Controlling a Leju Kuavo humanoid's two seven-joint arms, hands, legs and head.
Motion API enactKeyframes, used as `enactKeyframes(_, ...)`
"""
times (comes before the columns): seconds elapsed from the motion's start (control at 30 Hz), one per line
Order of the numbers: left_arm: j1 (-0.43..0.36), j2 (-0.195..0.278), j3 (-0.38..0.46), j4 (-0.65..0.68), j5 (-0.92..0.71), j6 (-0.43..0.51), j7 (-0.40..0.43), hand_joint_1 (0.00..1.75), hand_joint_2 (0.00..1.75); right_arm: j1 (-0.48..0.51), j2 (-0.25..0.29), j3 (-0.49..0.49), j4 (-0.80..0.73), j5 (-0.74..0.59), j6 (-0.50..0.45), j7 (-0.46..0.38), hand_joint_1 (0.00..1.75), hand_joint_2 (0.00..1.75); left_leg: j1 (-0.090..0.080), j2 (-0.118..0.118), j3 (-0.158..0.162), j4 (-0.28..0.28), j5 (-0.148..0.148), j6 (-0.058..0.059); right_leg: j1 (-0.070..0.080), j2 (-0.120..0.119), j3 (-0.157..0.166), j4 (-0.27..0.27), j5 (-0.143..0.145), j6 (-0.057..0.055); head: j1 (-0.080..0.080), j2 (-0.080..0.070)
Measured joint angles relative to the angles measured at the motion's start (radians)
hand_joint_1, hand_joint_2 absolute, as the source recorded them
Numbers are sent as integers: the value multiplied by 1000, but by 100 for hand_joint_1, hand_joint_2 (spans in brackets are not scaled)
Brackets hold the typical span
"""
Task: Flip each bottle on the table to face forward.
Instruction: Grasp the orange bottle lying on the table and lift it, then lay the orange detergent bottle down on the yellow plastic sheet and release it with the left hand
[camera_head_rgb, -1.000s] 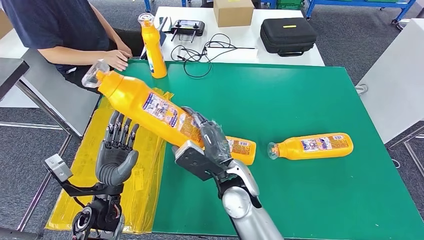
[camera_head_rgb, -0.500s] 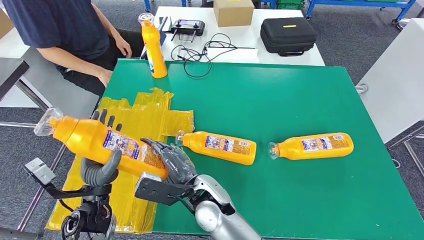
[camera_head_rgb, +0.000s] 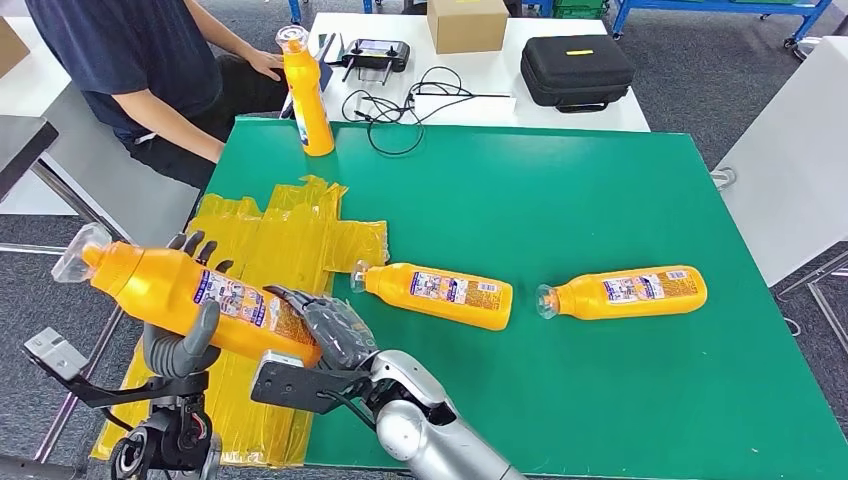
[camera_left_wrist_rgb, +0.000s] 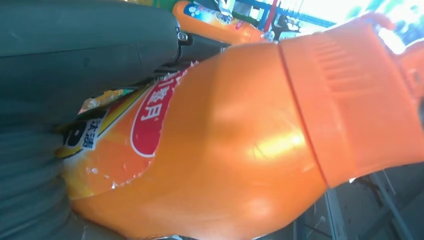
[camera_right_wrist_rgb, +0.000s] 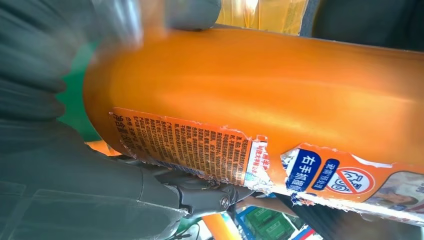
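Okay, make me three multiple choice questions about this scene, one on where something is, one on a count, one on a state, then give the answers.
1. Where does the upright orange plastic bottle stand?
A. far left corner of the green table
B. on the white table
C. on the floor

2. How many orange bottles lie flat on the green table?
A. one
B. two
C. four

3. What state is the big orange bottle near the robot in?
A. standing alone
B. lying on the table
C. held by both hands

Answers: 1 A, it stands by that corner. 2 B, two lie on their sides. 3 C, left hand and right hand grip it.

The held bottle (camera_head_rgb: 195, 300) hides most left-hand fingers (camera_head_rgb: 190, 243).
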Motion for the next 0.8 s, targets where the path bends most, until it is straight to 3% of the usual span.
enactKeyframes(0.27, -5, 0, 9, 0, 0, -5, -6, 175, 175, -1, 2, -9, 9, 11, -9, -11, 175, 175, 0, 0, 0, 0, 0, 0, 0, 0, 0, 0, 0, 0, 0, 0)
enactKeyframes(0.3, -7, 0, 9, 0, -1, -6, -7, 175, 175, -1, 2, -10, 9, 13, -12, -11, 132, 175, 0, 0, 0, 0, 0, 0, 0, 0, 0, 0, 0, 0, 0, 0)
enactKeyframes(0.4, -15, 1, 10, 2, -26, 19, -17, 175, 175, 0, 2, -16, 9, 11, -19, -18, 1, 44, 0, 0, 0, 0, 0, 0, 0, 0, 0, 0, 0, 0, 0, 0)
enactKeyframes(0.43, -19, 1, 10, 2, -58, 48, -25, 175, 175, 1, 1, -19, 9, 9, -20, -20, 0, 0, 0, 0, 0, 0, 0, 0, 0, 0, 0, 0, 0, 0, 0, 0)
enactKeyframes(0.8, -63, 5, 33, 4, -439, 451, -26, 175, 175, 63, -24, -75, -73, -7, -11, -12, 0, 0, 0, 0, 0, 0, 0, 0, 0, 0, 0, 0, 0, 0, 0, 0)
